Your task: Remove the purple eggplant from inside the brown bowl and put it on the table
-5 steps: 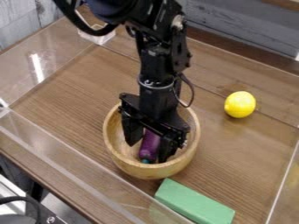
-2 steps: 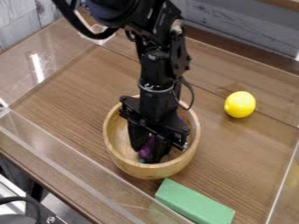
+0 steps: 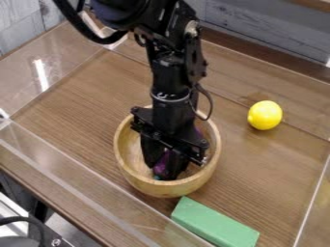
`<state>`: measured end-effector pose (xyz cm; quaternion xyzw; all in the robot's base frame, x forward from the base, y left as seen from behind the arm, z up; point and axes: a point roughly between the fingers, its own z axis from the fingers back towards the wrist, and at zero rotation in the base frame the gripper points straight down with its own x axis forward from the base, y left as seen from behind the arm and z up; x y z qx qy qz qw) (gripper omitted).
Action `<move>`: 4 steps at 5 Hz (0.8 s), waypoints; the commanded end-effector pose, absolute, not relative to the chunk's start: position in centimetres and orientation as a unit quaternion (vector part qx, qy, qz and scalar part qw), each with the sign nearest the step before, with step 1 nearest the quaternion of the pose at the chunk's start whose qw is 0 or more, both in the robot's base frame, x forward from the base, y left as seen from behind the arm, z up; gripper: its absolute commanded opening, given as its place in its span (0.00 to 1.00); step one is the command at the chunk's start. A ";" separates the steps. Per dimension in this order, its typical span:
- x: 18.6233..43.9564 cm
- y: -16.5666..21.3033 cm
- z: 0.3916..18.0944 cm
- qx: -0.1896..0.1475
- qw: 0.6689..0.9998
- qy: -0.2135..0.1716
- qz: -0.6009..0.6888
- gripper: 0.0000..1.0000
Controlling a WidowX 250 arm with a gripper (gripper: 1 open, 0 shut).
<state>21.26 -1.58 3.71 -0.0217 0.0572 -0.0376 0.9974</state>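
Hand closed on the purple eggplant inside the brown bowl.

Nearest to me, a green block (image 3: pixel 214 224) lies flat on the worktop (image 3: pixel 91 106), just in front of the brown bowl (image 3: pixel 133 170). Behind it, I see the hand (image 3: pixel 167 164) pointing straight down into the bowl, its dark fingers (image 3: pixel 186 154) drawn narrow around the purple eggplant (image 3: pixel 161 167). The eggplant sits directly between the fingers, low within the bowl's rim; only a small purple part shows, so I cannot tell whether it rests on the bowl floor. Farther back and to the right, a yellow lemon (image 3: pixel 264 115) rests on the worktop, well apart from the bowl. Clear acrylic walls (image 3: pixel 52 58) edge the worktop.
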 end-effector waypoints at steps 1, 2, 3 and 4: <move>21.7 -1.5 4.7 -0.028 0.998 0.033 -0.036 0.00; 21.7 -1.5 4.9 -0.033 0.998 0.029 -0.033 0.00; 21.7 -1.5 5.0 -0.038 0.999 0.026 -0.029 0.00; 21.7 -1.4 5.1 -0.043 0.998 0.023 -0.026 0.00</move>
